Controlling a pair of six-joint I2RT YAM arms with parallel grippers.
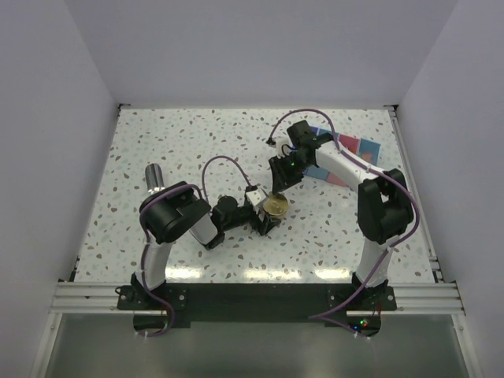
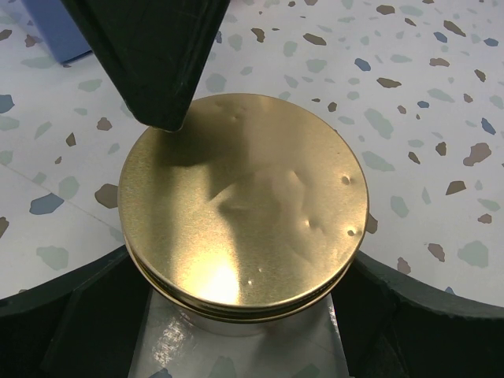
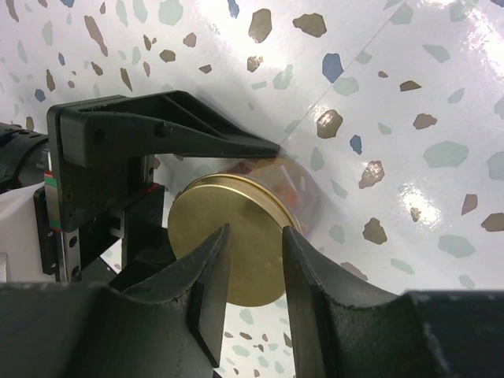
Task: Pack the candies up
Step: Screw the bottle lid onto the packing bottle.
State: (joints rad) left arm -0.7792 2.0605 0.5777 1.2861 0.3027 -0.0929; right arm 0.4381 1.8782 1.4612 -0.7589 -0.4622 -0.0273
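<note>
- Bench (image 1: 157, 142): white speckled surface. It carries the jar and the box.
- Jar (image 2: 236, 337): small, round, with a clear wall. It sits near the middle of the bench, between the two arms.
- Lid (image 2: 244, 197): gold metal with several small dents. It is seated on the jar and faces up in the top view.
- Candies (image 3: 293, 186): inside the jar. The right wrist view shows orange and red pieces through the clear wall just behind the lid rim. The lid hides the rest of the fill.
- Left gripper (image 1: 272, 209): reaches in from the near left. Its jaws are spread wide and clasp the jar, one finger on each side just below the lid. In the right wrist view one of its fingers (image 3: 205, 140) lies along the jar's side.
- Right gripper (image 3: 256, 236): comes in from the far right and is poised over the lid. Its jaws stand a narrow gap apart with nothing between them, and the lid face shows through the gap. In the left wrist view a finger (image 2: 150, 55) comes down to the far-left rim of the lid. Whether it touches the rim cannot be told.
- Box (image 1: 364, 147): blue and pink, at the far right of the bench, partly under the right arm and well apart from the jar.
</note>
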